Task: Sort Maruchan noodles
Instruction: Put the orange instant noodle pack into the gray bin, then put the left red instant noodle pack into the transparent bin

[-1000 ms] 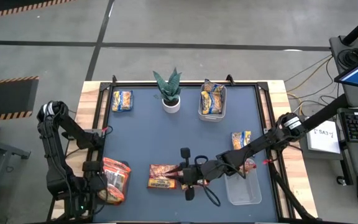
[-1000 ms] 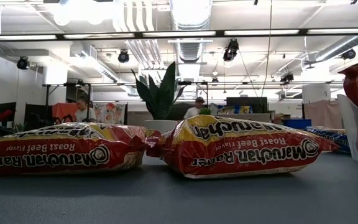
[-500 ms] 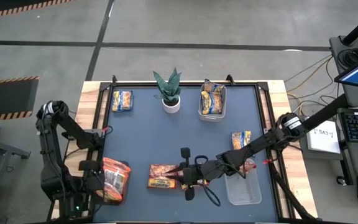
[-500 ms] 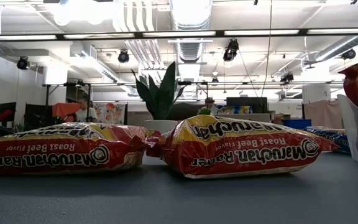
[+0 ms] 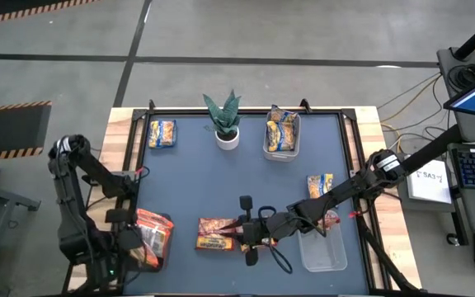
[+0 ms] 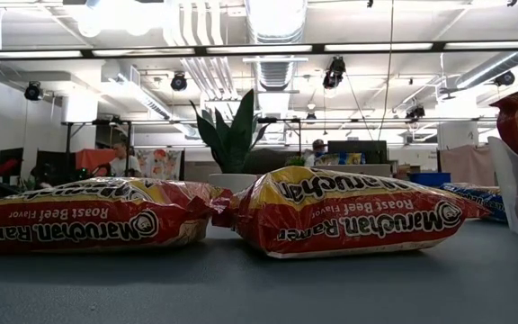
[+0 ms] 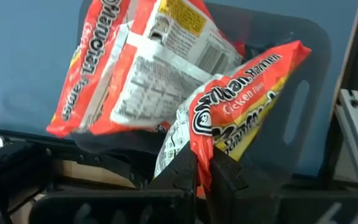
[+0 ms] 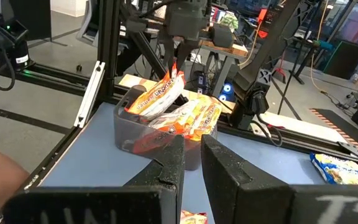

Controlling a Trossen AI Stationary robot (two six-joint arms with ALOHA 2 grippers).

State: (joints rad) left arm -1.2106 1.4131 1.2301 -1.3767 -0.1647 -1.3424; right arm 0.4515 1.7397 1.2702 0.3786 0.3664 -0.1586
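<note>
The left gripper [image 7: 204, 177] is clamped on the crimped edge of an orange packet [image 7: 247, 106] over the left bin [image 7: 303, 68]; the right gripper [image 8: 191, 163], jaws nearly together, empty, hovers by a mid-table packet [image 5: 215, 234]; packets look light, crinkly, slippery: pinch seams.

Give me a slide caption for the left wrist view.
Left end effector shut on an orange chicken packet at the bin, a second packet leaning beside it.

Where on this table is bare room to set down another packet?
Free: the mat's middle, between the plant and the red packets; also left, below the yellow packet. Crowded: the near edge, with both bins and the right claw.
</note>
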